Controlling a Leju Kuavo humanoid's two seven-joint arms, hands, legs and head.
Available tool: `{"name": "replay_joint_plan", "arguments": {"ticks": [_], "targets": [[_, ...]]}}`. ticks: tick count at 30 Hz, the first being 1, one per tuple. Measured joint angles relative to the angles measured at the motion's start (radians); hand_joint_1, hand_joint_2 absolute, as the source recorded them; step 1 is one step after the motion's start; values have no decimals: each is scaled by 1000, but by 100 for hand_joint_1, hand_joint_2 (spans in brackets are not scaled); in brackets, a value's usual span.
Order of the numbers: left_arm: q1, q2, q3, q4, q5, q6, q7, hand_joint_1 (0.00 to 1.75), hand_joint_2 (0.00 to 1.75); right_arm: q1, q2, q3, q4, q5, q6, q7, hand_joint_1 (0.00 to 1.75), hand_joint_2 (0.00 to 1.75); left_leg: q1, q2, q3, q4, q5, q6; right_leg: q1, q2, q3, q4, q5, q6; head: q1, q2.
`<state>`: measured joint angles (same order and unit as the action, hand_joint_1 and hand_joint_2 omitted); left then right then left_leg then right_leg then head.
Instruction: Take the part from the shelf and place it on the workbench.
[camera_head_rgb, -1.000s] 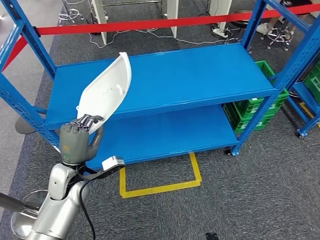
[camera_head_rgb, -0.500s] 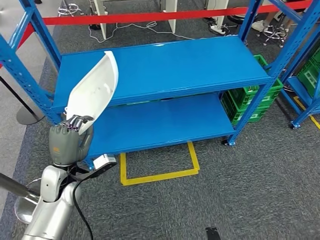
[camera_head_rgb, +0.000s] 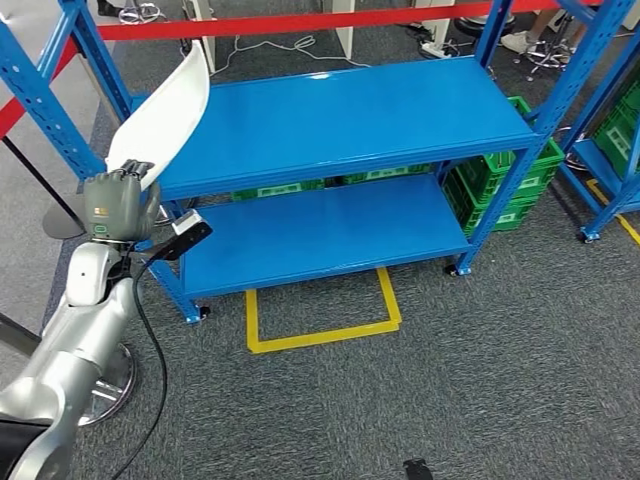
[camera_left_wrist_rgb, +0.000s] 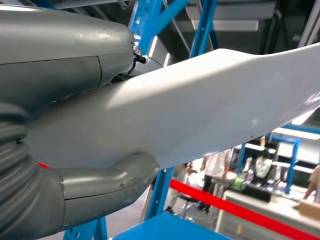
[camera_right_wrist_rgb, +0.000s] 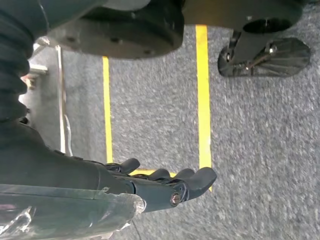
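Observation:
My left hand grips the lower end of a long white curved shell part, which stands up tilted in front of the left end of the blue shelf. In the left wrist view the thumb and the upper fingers clamp the white part between them. My right hand hangs over the grey carpet, its fingers stretched out and apart with nothing in them.
The two-tier blue shelf has bare boards. Green crates sit behind its lower right. A yellow floor outline lies before it. Red barrier tape runs behind. A round stand base sits by my left arm.
The whole view has shifted as the camera moved: the shelf now sits slightly higher in the picture. My left hand still holds the white part, now further left and higher.

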<state>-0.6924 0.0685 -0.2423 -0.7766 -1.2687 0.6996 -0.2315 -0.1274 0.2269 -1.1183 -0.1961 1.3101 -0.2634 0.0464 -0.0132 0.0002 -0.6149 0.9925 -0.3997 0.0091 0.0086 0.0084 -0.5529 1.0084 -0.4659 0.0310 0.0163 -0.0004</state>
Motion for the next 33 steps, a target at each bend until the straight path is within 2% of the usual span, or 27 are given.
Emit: {"name": "replay_joint_plan", "arguments": {"ticks": [2, 5, 9, 15, 29, 30, 33], "targets": [[-64, 2, -9, 91, -10, 0, 9, 175, 175, 1, 0, 5, 0, 4, 2, 2, 0, 175, 1, 1, -4, -4, 9, 2, 1, 2, -7, -1, 6, -1, 0, 0], [-124, 1, -25, 187, -18, -1, 16, 175, 175, 1, 0, 9, 0, 5, 2, 5, 0, 175, 2, 1, -4, -13, 20, -8, 2, 2, -12, 0, 13, -8, 0, 0], [-160, -3, -37, 258, -28, -16, 36, 175, 175, 1, 0, 13, 0, 7, 2, 6, 0, 175, 3, 2, -7, -17, 29, -15, 3, 2, -18, 0, 19, -12, 0, 0], [-193, -17, -53, 318, -38, -26, 45, 175, 175, 0, 0, 18, 0, 9, 2, 3, 0, 175, 5, 1, -14, -18, 35, -17, 4, 1, -24, 1, 25, -12, 0, 0], [-219, -57, -99, 344, -53, -27, 24, 175, 175, -1, -1, 17, 0, -13, 4, -25, 0, 175, 2, 1, -25, -17, 42, -12, 2, 1, -34, 0, 33, -7, 0, 0], [-220, -59, -101, 344, -52, -26, 21, 175, 175, -1, -1, 17, 0, -16, 6, -27, 0, 175, 1, 1, -26, -16, 42, -10, 0, 1, -34, -1, 35, -5, 0, 0], [-226, -64, -104, 343, -47, -24, 12, 175, 175, -1, -1, 16, 0, -26, 11, -35, 0, 175, 1, 2, -23, -28, 48, 4, -3, 1, -33, -10, 39, 5, 0, 0]]}}
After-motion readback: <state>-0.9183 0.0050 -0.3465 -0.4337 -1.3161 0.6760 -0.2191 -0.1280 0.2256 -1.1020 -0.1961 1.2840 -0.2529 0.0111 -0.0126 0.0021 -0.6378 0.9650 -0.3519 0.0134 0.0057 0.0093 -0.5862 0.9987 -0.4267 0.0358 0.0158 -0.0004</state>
